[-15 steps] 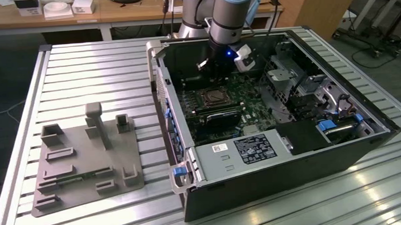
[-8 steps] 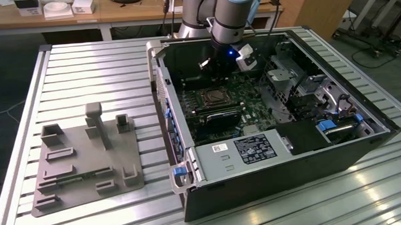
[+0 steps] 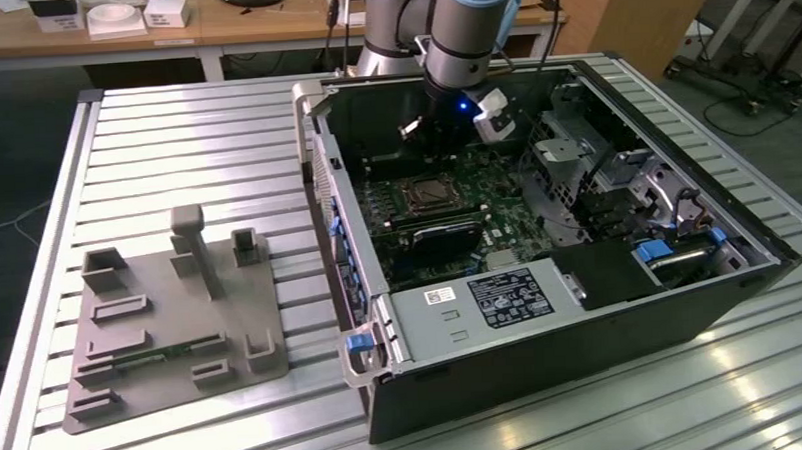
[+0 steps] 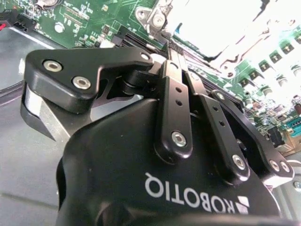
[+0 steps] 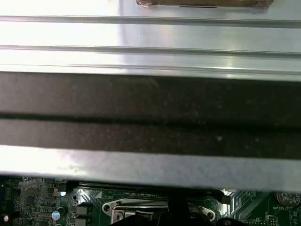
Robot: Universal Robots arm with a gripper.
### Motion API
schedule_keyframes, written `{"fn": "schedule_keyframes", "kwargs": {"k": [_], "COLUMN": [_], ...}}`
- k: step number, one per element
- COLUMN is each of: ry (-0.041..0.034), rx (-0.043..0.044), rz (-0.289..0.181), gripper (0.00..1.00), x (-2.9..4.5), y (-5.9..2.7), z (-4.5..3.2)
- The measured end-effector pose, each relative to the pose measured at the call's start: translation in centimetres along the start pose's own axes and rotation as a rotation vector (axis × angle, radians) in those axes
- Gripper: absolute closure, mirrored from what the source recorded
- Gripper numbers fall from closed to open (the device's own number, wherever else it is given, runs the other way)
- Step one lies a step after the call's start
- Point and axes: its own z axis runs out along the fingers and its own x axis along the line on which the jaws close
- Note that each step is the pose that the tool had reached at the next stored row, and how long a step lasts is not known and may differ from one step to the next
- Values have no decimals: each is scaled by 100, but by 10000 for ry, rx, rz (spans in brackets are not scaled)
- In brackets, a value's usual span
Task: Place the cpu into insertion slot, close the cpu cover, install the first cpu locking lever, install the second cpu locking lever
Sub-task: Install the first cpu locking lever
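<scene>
The insertion slot is a square socket with a silvery rim and a dark middle on the green board inside the open computer case. In the second wrist view the insertion slot is washed out by glare, so I cannot tell the cpu or the cpu cover apart there. My gripper hangs inside the case just beyond the slot's far edge, close above the board. In the second wrist view the gripper is shut, its tip near the slot's corner bracket. The first wrist view shows the gripper as a dark tip by a metal bracket.
The black case walls ring the board. A labelled grey box fills the case's near end and a drive cage stands on the exterior view's right. A grey fixture plate lies on the ribbed metal table at the left.
</scene>
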Motion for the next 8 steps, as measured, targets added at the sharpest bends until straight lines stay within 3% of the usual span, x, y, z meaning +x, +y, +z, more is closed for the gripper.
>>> {"fn": "schedule_keyframes", "kwargs": {"k": [8], "ry": [-3], "rx": [48], "rz": [32], "gripper": [89], "x": [-16], "y": [-11], "z": [7]}}
